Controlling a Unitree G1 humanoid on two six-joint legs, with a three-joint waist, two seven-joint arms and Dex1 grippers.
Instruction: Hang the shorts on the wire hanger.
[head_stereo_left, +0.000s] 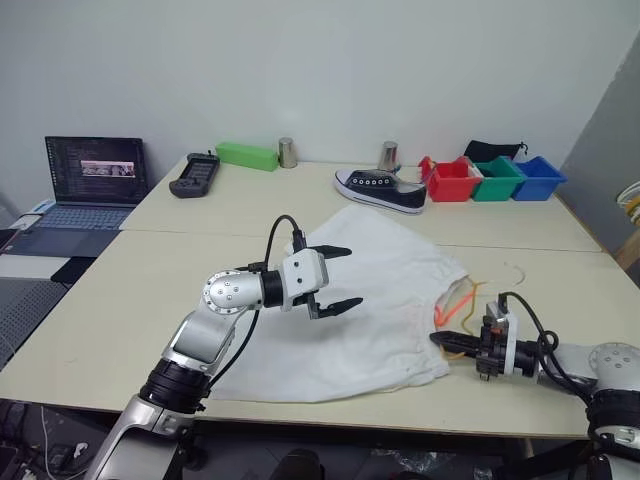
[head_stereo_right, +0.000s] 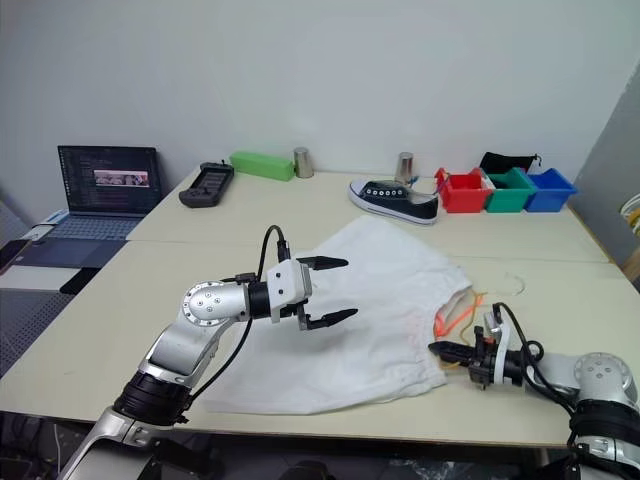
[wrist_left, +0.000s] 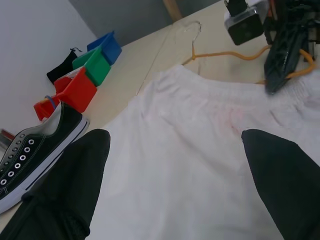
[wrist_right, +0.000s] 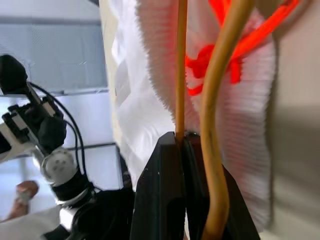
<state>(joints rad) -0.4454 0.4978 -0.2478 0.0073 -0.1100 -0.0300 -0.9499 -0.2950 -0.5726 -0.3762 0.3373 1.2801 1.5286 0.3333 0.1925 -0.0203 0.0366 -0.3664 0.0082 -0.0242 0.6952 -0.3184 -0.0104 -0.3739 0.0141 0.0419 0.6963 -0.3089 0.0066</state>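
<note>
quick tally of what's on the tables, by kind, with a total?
Shorts: 1
Wire hanger: 1
Shoe: 1
Plastic bins, red, green, blue: 3
Metal cups: 2
Green box: 1
Black handheld controller: 1
Laptop: 1
Black pouch: 1
Total: 12
</note>
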